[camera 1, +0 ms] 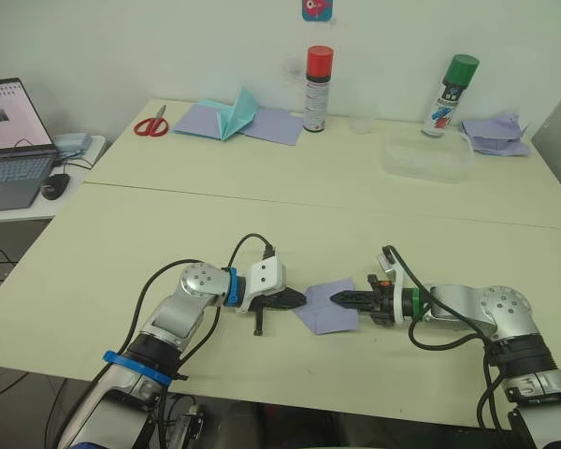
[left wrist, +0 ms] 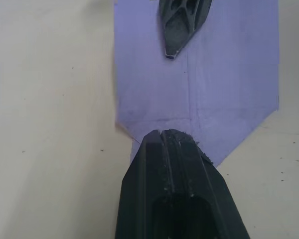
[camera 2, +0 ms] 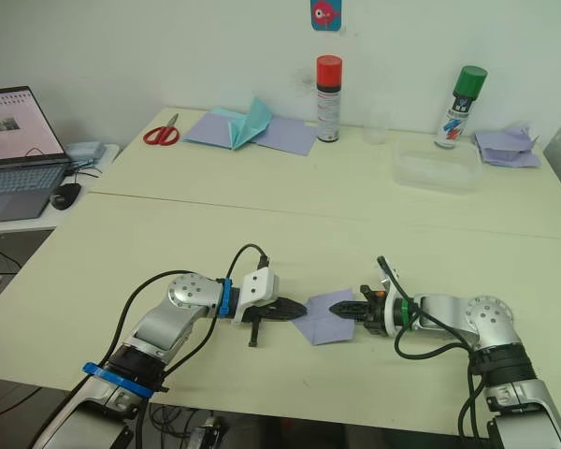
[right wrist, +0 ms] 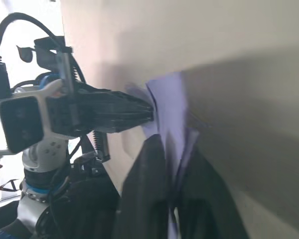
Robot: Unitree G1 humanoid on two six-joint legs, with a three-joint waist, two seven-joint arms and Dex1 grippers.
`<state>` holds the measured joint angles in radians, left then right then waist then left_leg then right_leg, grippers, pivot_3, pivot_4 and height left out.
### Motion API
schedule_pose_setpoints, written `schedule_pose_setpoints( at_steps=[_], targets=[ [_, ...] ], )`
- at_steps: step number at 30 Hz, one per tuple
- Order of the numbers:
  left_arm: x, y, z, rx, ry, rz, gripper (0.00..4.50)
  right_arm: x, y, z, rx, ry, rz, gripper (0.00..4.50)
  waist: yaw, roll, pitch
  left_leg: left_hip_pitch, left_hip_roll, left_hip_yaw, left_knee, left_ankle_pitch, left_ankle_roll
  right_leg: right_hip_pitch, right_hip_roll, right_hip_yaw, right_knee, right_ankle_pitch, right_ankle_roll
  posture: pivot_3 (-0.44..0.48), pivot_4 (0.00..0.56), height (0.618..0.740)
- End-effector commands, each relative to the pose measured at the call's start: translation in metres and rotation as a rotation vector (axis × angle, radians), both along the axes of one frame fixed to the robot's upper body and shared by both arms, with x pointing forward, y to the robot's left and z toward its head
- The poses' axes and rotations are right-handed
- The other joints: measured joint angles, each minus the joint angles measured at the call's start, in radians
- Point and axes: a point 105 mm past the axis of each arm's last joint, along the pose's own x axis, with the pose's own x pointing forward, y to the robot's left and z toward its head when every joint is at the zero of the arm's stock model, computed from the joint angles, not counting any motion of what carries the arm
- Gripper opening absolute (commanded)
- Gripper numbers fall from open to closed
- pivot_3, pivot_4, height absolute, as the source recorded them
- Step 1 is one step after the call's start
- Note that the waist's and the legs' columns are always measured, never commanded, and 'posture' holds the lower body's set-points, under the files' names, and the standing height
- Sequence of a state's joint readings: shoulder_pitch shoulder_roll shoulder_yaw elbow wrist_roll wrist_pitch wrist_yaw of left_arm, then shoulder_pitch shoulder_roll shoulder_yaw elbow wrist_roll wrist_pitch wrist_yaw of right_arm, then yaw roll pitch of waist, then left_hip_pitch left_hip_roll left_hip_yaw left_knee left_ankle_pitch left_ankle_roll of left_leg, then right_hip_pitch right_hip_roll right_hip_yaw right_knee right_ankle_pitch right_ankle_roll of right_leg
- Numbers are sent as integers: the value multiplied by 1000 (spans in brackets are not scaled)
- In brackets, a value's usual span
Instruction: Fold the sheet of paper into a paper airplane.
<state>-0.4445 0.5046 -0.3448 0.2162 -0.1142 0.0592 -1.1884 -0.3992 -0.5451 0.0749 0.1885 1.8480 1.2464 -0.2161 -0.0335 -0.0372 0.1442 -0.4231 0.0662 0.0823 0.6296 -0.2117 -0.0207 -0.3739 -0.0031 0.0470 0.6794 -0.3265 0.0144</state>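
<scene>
**Left eye view: both grippers meet on the folded sheet at the near table edge**

Nearest the robot, the sheet of paper (camera 1: pixel 325 306) lies on the cream table (camera 1: pixel 262 215), already folded to a point that faces the left arm. The left gripper (camera 1: pixel 294 300) has its fingers pressed together, tips resting at that pointed end. In the left wrist view the closed fingers (left wrist: pixel 172 149) sit on the tip, and a centre crease runs away from them. The right gripper (camera 1: pixel 341 299) comes in from the other side; the right wrist view shows its fingers (right wrist: pixel 154 164) narrowed with the lavender paper passing between them, so it appears to pinch a flap.

The step in hand looks like a fold along the centre crease. To do it well, the left tips should pin the nose flat while the right lifts its edge over, keeping it aligned with the crease before pressing down.

Farther off stand a clear plastic tub (camera 1: pixel 428 154), a red-capped spray can (camera 1: pixel 318 89), a green-capped can (camera 1: pixel 452 95), scissors (camera 1: pixel 152 123), and the lavender sheets with a teal paper shape (camera 1: pixel 236 117).
</scene>
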Motion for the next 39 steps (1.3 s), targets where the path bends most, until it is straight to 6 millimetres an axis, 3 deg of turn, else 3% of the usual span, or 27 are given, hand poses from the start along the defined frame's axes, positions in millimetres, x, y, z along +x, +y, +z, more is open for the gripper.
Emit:
schedule_pose_setpoints(
  at_steps=[1,8,15,20,22,24,26,31,36,39],
  targets=[
    [1,7,-12,53,30,22,0,5,-3,5,7,-29,-24,24,0,0,0,0,0,0,0,0,0,0,0,0,0,0,0,0,150,740],
    [1,11,-9,40,29,23,0,8,1,10,17,-62,-2,24,-1,0,0,0,0,0,0,0,0,0,0,0,0,0,0,0,150,740],
    [-2,49,52,-92,65,119,0,16,9,43,26,-249,80,24,-13,2,3,-7,1,0,0,0,0,-8,1,-1,2,1,-1,0,150,740],
    [-7,77,90,-132,67,201,0,21,30,89,5,-631,185,24,-8,4,7,-13,0,-1,-1,0,0,-15,1,-2,1,1,-2,0,150,740],
    [-10,87,104,-131,48,217,0,24,41,113,-28,-918,248,24,-7,5,10,-13,0,-1,-1,0,0,-15,1,-2,1,1,-1,0,150,740],
    [-13,96,121,-136,43,228,0,16,53,127,-106,-1442,428,24,-4,5,12,-13,0,-1,-1,0,0,-15,1,-2,1,1,-1,0,150,740],
    [-15,102,135,-145,48,246,0,-1,61,112,-166,-1828,689,24,0,5,15,-13,0,-1,-1,0,0,-16,1,-5,0,-2,4,0,150,740],
    [-37,117,151,-95,162,249,0,-7,66,54,-205,-2212,993,24,-3,-1,22,-12,0,0,0,0,-1,-15,1,-5,2,-1,1,0,150,740],
    [-59,107,127,-18,231,200,0,-12,54,20,-183,-2393,1177,24,-2,4,28,-11,-2,2,2,2,-5,-14,-2,-5,3,0,0,0,150,740],
    [-57,96,108,2,196,198,0,-11,41,2,-200,-2393,1275,24,3,4,28,-10,-1,0,4,3,-6,-12,-3,-5,4,0,0,0,150,740]
  ],
)
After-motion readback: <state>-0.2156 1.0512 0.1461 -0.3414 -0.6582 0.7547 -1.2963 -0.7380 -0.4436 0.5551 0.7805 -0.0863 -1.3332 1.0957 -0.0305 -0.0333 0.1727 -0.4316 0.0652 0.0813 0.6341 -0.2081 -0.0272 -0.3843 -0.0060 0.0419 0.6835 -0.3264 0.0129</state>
